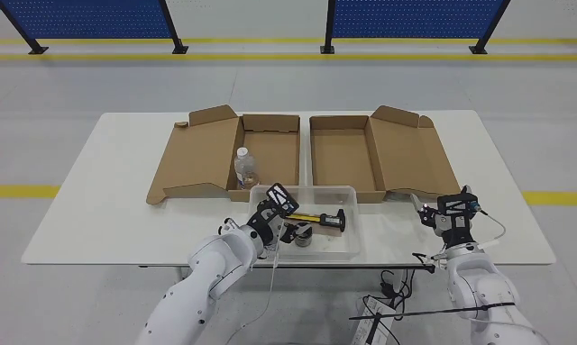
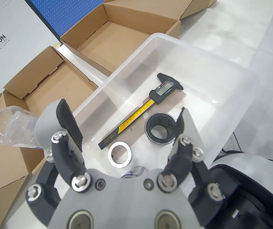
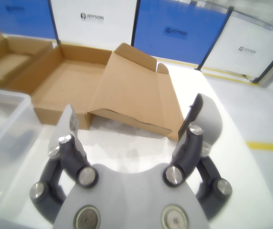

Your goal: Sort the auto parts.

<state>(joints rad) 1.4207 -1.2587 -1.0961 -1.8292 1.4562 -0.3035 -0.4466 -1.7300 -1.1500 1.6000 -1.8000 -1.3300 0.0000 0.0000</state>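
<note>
Two arms low, both agape: left end effector [image 2: 122,107] over bin [image 2: 165,38], right end effector [image 3: 133,101] above tbl [image 3: 231,125].

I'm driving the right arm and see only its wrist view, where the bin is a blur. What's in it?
Observer: A caliper, a black ring and a white ring lie in the bin.
Operator: Where's the other arm?
Observer: The left claw hangs open over the bin's near end, above the rings.
Operator: Anything in the far box?
Observer: A clear bottle sits in the left box.
</note>
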